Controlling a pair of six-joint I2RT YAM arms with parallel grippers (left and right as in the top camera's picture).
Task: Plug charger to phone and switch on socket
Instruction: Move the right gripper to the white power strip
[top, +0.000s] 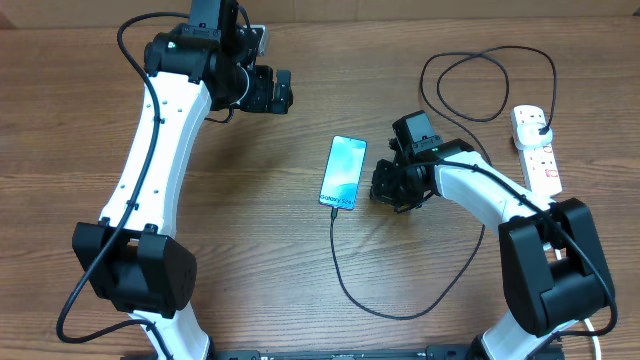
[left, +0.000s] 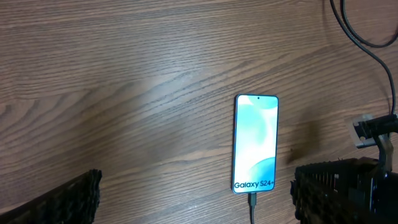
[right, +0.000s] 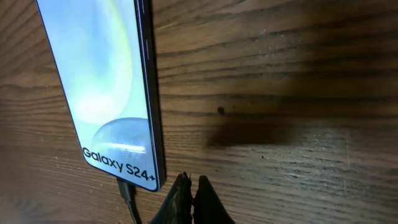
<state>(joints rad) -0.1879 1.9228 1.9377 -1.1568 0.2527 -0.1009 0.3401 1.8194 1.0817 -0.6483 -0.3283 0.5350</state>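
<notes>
**Charger (left: 252, 204) in the phone (top: 343, 172), right gripper (right: 191, 188) closed empty**

We see the phone flat on the table (top: 250, 250), the charger's tip in its lower edge, the plug in the socket (top: 537, 150) at the right. The right gripper's jaws press together on nothing, just beside the phone's corner. Our left gripper (top: 283, 92) hangs spread wide, well apart

You'll find the phone (top: 343, 170) flat on the tabletop (top: 260, 250), face up. Its light blue screen is lit, with "Galaxy S24+" at the near end. The thin black cable (top: 333, 240) sits in that end's port, loops across the wood and runs to a white plug (top: 540, 125) seated in the white power strip (top: 540, 160) at your far right. You can't read the switch position.
</notes>
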